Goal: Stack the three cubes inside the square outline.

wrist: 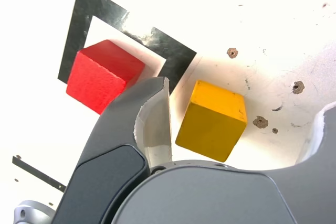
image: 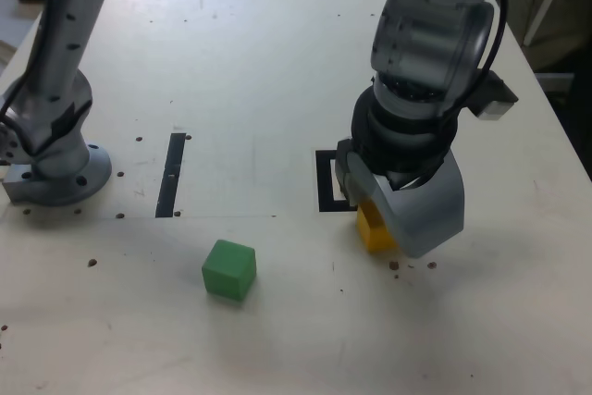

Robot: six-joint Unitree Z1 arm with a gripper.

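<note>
"Wrist view, please: what is placed?" asks my note-taker.

"One of three, as I judge it. The solid red matte cube (wrist: 102, 77) sits at the flat black square outline (wrist: 76, 30), over its pale centre. It hides part of the border, so I cannot certify that its whole base is inside."

"And the exterior view?"

"No help there; the arm hides the red cube from me."

"The second cube?"

"Unstacked. The solid yellow matte cube (wrist: 211, 120) is on the bench (image: 277, 339), outside the outline and near one corner of it. My claw (wrist: 247, 95) is spread wide, with the yellow cube between its fingers and bare surface showing on both sides. Nothing gripped."

"The third?"

"Untouched by the claw. The solid green matte cube (image: 229, 270) lies by itself on the bench, well apart from the outline, towards the exterior view's left of the yellow one."

"Progress, for the record?"

"Base apparently laid, no second layer, no third. Remaining, in my judgement: close on yellow, lift it, set it on red, then fetch green for the top."

"Any risk to enter?"

"One. Red is close beside a claw finger in the wrist view. I would raise yellow straight up before moving across, lest I nudge the base."
</note>
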